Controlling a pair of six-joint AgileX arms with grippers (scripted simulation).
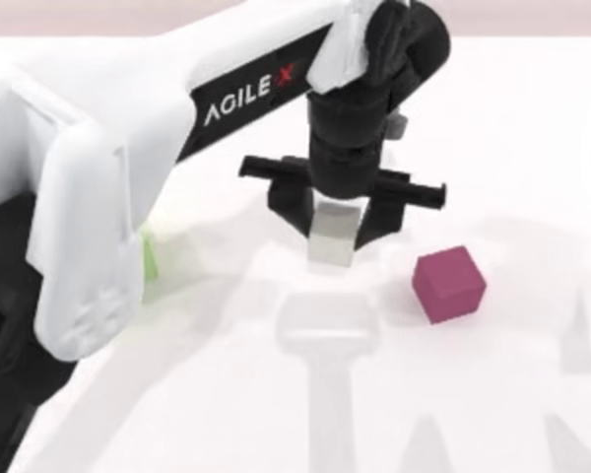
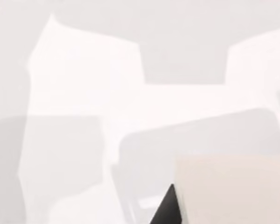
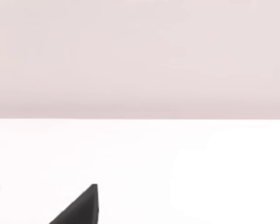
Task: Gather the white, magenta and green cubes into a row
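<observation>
Contact first: your left end effector (image 1: 337,235) hangs over the middle of the worktop (image 1: 532,138) with its two dark fingers (image 1: 294,212) closed against the sides of the small off-white matte cube (image 1: 333,236). The shadow cast lower on the surface suggests the cube is off the worktop rather than resting on it, and the left wrist view, with the pale cube face (image 2: 233,189) close up at its edge, agrees.

What the coming move turns on is the mid-sized dark magenta matte cube (image 1: 449,284). It sits on the worktop just beside the held cube, toward the top view's right and a little nearer the lower edge, with a clear gap between them. You would judge the white cube goes down beside it, so keep its faces square to the magenta one.

Farther off, at the top view's left, only a sliver of the large light lime green matte cube (image 1: 150,258) shows behind the left arm's white link. That arm is the nearer one to it.

Your right arm is out of the top view; its wrist view shows only bare worktop and a dark tip, so you cannot tell its finger state.
</observation>
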